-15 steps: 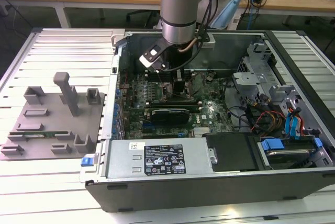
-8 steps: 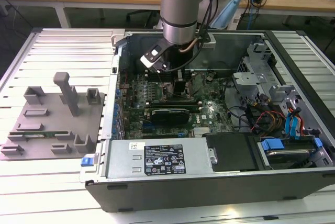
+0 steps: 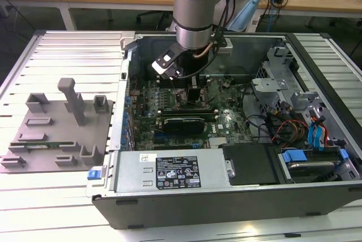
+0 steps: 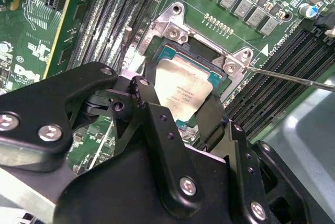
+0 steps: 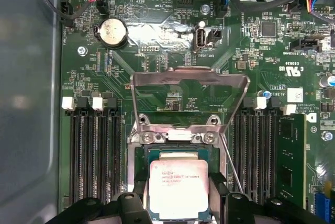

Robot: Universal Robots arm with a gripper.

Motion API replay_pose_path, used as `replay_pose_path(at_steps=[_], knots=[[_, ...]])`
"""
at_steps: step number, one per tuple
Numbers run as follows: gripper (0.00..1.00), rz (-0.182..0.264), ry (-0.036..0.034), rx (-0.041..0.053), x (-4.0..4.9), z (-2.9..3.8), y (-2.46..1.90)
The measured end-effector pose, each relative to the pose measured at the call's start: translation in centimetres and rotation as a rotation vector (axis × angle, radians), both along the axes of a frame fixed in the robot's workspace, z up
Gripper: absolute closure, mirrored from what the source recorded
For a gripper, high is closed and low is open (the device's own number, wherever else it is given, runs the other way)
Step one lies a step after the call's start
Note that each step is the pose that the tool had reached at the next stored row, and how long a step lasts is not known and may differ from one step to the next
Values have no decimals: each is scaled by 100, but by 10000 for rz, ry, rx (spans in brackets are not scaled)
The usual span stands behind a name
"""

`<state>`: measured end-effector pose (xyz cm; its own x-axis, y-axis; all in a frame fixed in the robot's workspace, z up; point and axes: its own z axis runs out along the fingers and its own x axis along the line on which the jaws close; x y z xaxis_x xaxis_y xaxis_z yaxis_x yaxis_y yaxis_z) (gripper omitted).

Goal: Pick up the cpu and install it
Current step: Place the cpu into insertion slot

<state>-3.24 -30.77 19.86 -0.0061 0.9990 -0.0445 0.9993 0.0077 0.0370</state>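
Note:
The cpu [image 5: 179,190], a flat square chip with a pale silvery top, sits between my two black fingers right over the open socket [image 5: 172,153] on the green motherboard. My gripper [image 5: 179,195] is shut on the cpu, one finger [image 5: 140,185] against each of two opposite edges. The socket's metal load plate [image 5: 188,85] stands folded up, and its thin lever [image 5: 230,166] lies alongside. In the second wrist view the cpu [image 4: 186,90] lies within the silver socket frame [image 4: 175,28], held by the gripper [image 4: 183,98]. In the exterior view the gripper [image 3: 195,92] reaches down into the open computer case.
Black memory slots [image 5: 94,161] run on both sides of the socket, and a green memory stick [image 5: 292,161] stands in one. A grey tray [image 3: 56,123] lies at the exterior view's left. The power supply [image 3: 169,168], cables and drive cages [image 3: 317,129] crowd the case.

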Motion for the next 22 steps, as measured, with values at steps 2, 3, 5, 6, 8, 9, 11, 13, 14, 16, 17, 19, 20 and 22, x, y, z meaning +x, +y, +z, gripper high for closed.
replay_pose_path(at_steps=[2,3,5,6,8,9,11,13,14,16,17,19,20,22], knots=[[45,-1,1,5,0,-4,5],[45,-1,2,3,0,-5,6],[45,-1,2,5,-1,-14,6],[45,-1,2,6,0,-15,6],[45,-1,1,6,0,-15,6],[45,-1,1,6,0,-15,6],[45,-1,1,6,0,-17,6],[45,-1,2,6,-1,-21,6],[45,10,2,4,-1,-22,6],[45,14,1,6,-1,-24,6],[45,14,1,6,-1,-25,6],[45,14,0,8,0,-41,2],[45,15,-2,9,-1,-33,1],[45,11,-2,10,0,-23,2]])
